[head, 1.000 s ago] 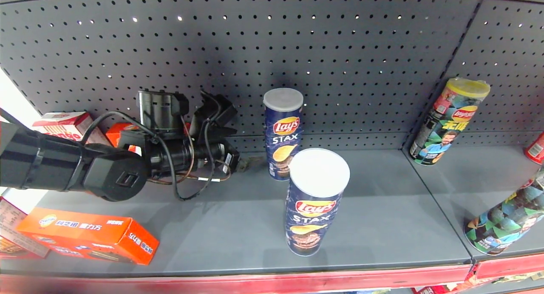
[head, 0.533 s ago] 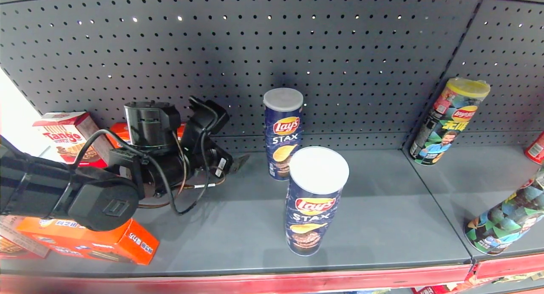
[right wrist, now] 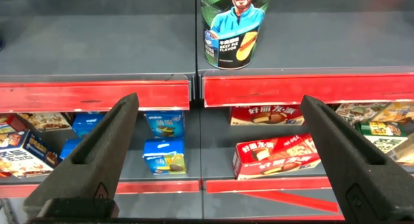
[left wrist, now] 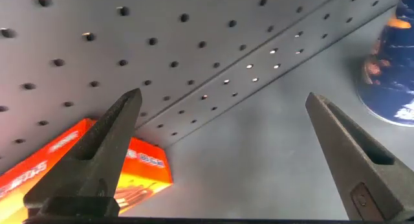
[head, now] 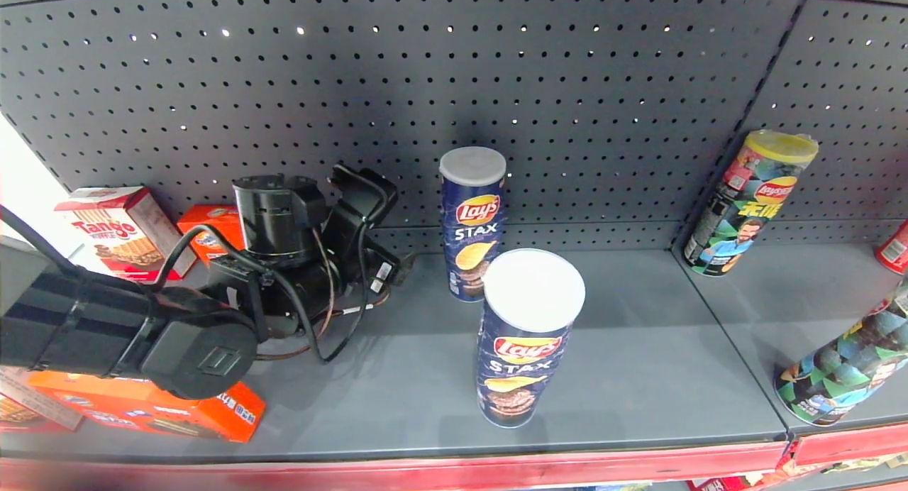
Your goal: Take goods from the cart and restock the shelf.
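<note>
The left pincer [left wrist: 221, 98] is edging toward the rear chip can [head: 472, 225]; its tips are still sitting a little apart from the can's foot, with the arm drawn lower and nearer the shelf's front edge, over the long orange box [head: 213, 409]; the wafer box [head: 117, 228] by the pegboard [head: 496, 72] is showing more fully as a result. Both cans are staying where they were, and I am judging the arm as going back to the rear one, probably to shift it.

The left pincer's fingers are standing wide apart with nothing between them, the blue can showing just off to one side in the left wrist view; the right pincer [right wrist: 220, 153] is likewise spread and carrying nothing, hanging in front of the lower shelves.

The rear chip can is standing upright on the shelf [head: 638, 356] close to the pegboard, long axis vertical, lid up, label facing the aisle; the front chip can [head: 525, 342] is standing the same way, nearer the shelf's front edge and slightly to the right, well apart from the pincer.
</note>
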### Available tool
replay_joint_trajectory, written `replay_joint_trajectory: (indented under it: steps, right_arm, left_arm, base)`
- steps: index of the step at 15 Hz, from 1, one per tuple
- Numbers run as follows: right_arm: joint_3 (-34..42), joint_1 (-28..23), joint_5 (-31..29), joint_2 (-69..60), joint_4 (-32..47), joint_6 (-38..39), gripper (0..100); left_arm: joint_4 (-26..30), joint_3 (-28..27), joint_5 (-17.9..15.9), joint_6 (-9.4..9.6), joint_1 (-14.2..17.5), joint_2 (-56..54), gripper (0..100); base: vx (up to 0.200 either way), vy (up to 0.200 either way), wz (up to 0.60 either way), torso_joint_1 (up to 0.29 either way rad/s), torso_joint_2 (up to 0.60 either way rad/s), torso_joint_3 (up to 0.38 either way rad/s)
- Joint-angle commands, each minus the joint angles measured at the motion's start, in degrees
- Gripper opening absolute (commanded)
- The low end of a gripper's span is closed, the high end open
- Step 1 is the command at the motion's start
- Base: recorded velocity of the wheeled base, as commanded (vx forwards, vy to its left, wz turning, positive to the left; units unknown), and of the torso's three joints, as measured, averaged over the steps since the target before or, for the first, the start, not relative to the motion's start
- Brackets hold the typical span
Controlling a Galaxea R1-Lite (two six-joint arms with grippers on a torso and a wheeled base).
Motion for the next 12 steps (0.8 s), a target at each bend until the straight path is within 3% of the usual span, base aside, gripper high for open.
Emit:
replay_joint_trajectory:
  steps: [1, 9, 12]
  right_arm:
    - [0.0, 0.0, 0.0, 0.1, 0.0, 0.0, 100]
    - [0.0, 0.0, 0.0, 0.1, 0.0, -0.1, 100]
    - [0.0, 0.0, 0.0, 0.1, 0.0, 0.0, 100]
  left_arm:
    - [-0.1, -0.4, 0.0, -0.05, -0.9, 1.7, 100]
    - [-1.0, -4.8, 0.3, -0.58, -2.7, 6.1, 100]
    - [-0.6, -6.1, 0.3, -1.72, -3.4, 6.5, 100]
  base:
    - [0.000, 0.000, 0.00, 0.000, 0.00, 0.000]
    - [0.000, 0.000, 0.00, 0.000, 0.00, 0.000]
    - [0.000, 0.000, 0.00, 0.000, 0.00, 0.000]
